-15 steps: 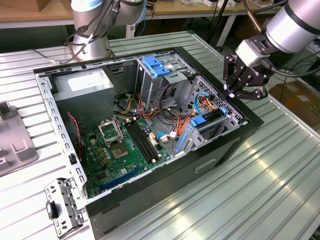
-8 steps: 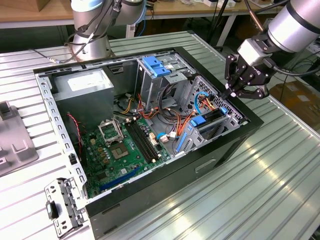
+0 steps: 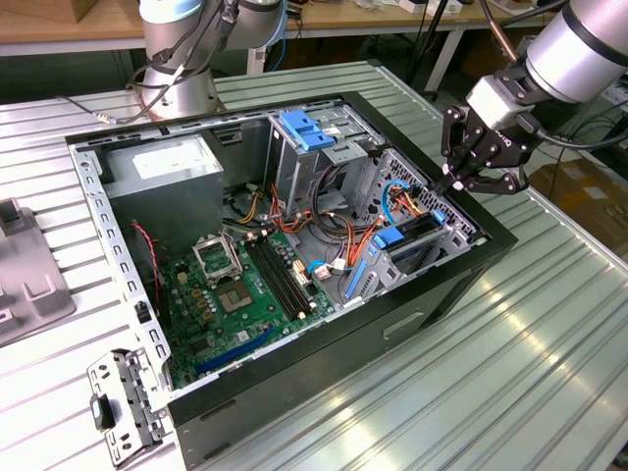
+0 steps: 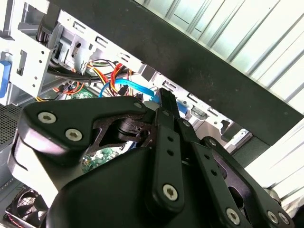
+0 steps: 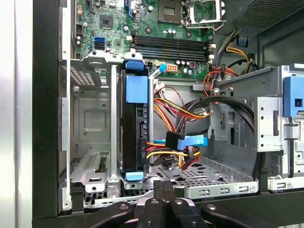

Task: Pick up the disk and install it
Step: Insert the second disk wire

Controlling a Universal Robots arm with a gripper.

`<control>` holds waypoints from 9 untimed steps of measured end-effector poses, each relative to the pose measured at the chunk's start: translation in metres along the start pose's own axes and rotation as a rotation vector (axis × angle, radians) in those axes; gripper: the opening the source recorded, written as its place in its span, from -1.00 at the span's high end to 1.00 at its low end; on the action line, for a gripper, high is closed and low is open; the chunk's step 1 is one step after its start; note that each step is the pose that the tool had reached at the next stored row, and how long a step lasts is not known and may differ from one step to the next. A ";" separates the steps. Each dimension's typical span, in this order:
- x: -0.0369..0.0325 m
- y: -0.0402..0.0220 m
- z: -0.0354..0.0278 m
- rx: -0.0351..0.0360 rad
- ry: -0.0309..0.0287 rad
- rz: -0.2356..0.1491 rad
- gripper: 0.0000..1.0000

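The disk (image 3: 412, 231) stands on edge in the lower drive cage (image 3: 446, 240) of the open computer case, at the exterior view's right. In the first wrist view the disk (image 5: 141, 137) shows its dark connector edge between two blue rail tabs, seated in a cage slot. My gripper (image 3: 444, 184) hovers just above the case's rim beside that cage, shut with nothing between its fingers. Its black fingertips (image 5: 164, 194) meet in front of the cage. In the second wrist view the gripper (image 4: 167, 102) points at the cage and cables.
Orange, yellow and black cables (image 5: 180, 109) and a blue data cable (image 5: 187, 141) hang beside the disk. The motherboard (image 3: 245, 285) and grey power supply (image 3: 162, 162) fill the case. A blue latch (image 3: 306, 130) tops the upper cage. A loose metal bracket (image 3: 123, 407) lies on the ribbed table.
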State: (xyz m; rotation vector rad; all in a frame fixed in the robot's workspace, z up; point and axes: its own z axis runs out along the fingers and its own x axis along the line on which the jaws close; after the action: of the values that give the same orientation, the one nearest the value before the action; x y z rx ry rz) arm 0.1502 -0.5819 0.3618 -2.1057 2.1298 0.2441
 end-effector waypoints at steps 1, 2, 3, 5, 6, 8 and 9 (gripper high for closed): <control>0.0000 0.0000 0.0000 0.0000 0.0000 0.000 0.77; 0.0000 0.0000 0.0000 0.0000 0.0001 0.000 0.77; 0.0000 -0.0001 0.0000 0.0000 0.0000 0.000 0.77; 0.0000 -0.0001 0.0000 0.0000 0.0000 0.000 0.53; 0.0000 -0.0002 0.0000 0.0000 0.0001 0.000 0.40; 0.0000 -0.0002 0.0000 -0.0001 0.0000 0.000 0.40; 0.0000 -0.0002 -0.0005 0.0000 0.0001 0.000 0.40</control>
State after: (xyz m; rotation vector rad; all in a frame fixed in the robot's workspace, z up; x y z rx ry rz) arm 0.1505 -0.5820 0.3622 -2.1059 2.1298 0.2441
